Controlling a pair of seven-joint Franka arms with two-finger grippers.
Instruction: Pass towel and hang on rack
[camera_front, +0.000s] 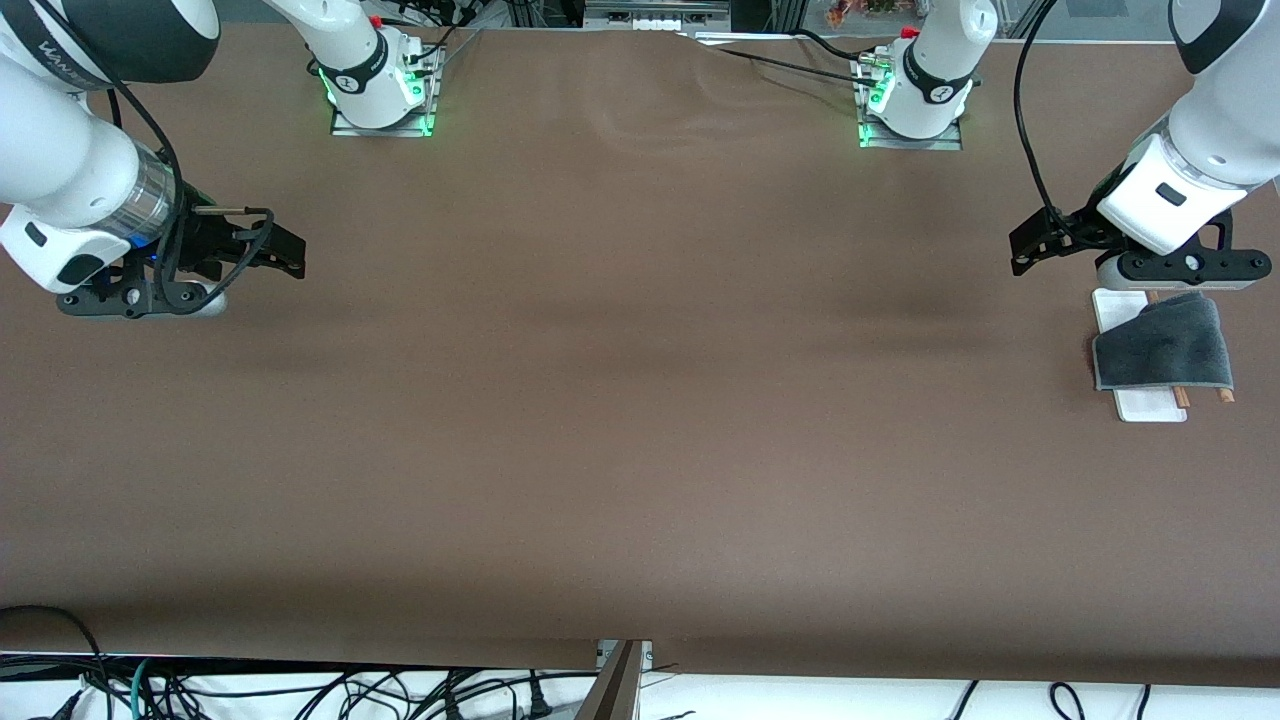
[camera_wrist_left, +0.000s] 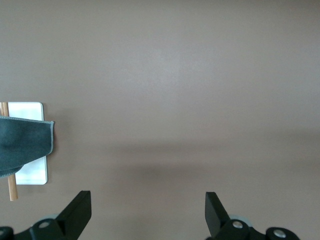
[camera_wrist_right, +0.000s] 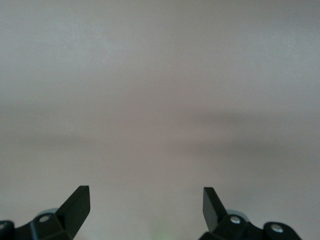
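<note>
The dark grey towel (camera_front: 1165, 345) lies draped over the rack, whose white base (camera_front: 1150, 405) and wooden rods (camera_front: 1225, 396) stick out from under it, at the left arm's end of the table. My left gripper (camera_front: 1020, 252) hovers open and empty over bare table beside the rack, apart from it. In the left wrist view the towel (camera_wrist_left: 22, 145), rack base (camera_wrist_left: 31, 172) and a rod (camera_wrist_left: 12, 192) sit at the frame's edge, away from the open left gripper (camera_wrist_left: 148, 205). My right gripper (camera_front: 292, 255) waits open and empty over the right arm's end of the table, and only bare tabletop shows beneath the right gripper (camera_wrist_right: 146, 202).
The brown table (camera_front: 640, 400) stretches between the two arms. Both arm bases (camera_front: 380, 90) (camera_front: 915, 100) stand along its edge farthest from the front camera. Cables (camera_front: 300, 690) hang below the nearest table edge.
</note>
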